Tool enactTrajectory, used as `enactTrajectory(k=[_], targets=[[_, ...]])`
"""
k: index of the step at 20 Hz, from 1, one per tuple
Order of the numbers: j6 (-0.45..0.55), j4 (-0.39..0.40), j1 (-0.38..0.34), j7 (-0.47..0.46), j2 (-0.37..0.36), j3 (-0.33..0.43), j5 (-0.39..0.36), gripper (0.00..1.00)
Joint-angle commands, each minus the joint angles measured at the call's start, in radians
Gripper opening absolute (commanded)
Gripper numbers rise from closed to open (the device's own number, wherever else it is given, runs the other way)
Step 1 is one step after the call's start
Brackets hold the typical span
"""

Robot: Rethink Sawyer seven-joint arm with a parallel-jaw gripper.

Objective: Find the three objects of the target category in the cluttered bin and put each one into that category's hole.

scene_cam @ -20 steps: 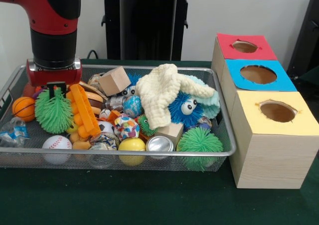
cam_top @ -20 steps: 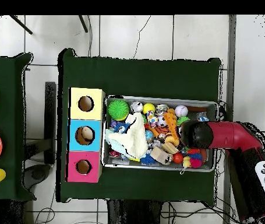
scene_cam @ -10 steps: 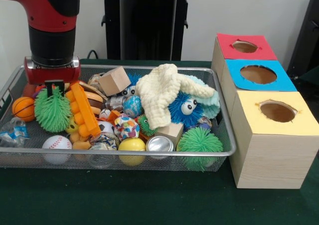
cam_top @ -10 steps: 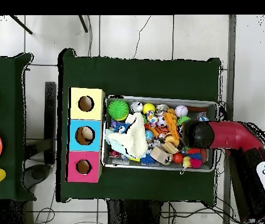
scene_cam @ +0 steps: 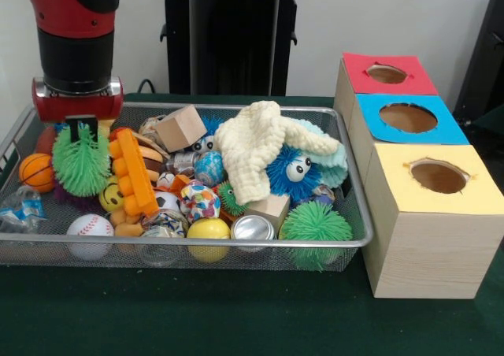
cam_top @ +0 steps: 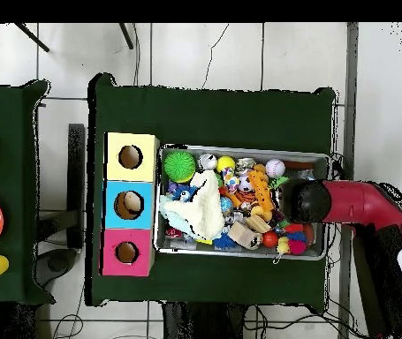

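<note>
One green spiky ball [scene_cam: 80, 159] clamped in the jaws of the gripper [scene_cam: 82, 132], hanging above the wire bin [scene_cam: 236, 255], three coloured hole boxes [scene_cam: 425, 206] beside.

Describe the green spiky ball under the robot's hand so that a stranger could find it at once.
Start at the wire bin and go to its left end in the front view. Under the hand hangs a green spiky ball. The other green spiky ball lies at the bin's front right corner.

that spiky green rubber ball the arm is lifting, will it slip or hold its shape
The spiky green rubber ball probably squashes: soft spines bend around the end effector, which likely helps grip. It hangs without sagging, so it seems light. Set down, it might roll a little.
</note>
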Motion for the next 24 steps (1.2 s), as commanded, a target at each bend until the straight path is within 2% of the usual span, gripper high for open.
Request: enactTrajectory(k=[1,4,9,13,18,24], targets=[[0.243,-0.064,-0.035,-0.3,-0.092,0.098,0.065,0.0],[0.247,-0.064,-0.055,-0.312,-0.111,0.126,0.077,0.0],[0.259,0.019,-0.104,-0.304,-0.213,0.181,0.131,0.0],[0.331,0.021,-0.114,-0.289,-0.27,0.203,0.176,0.0],[0.426,-0.05,-0.087,-0.274,-0.276,0.211,0.195,0.0],[0.379,-0.031,-0.049,-0.192,-0.284,0.207,0.188,0.0]])
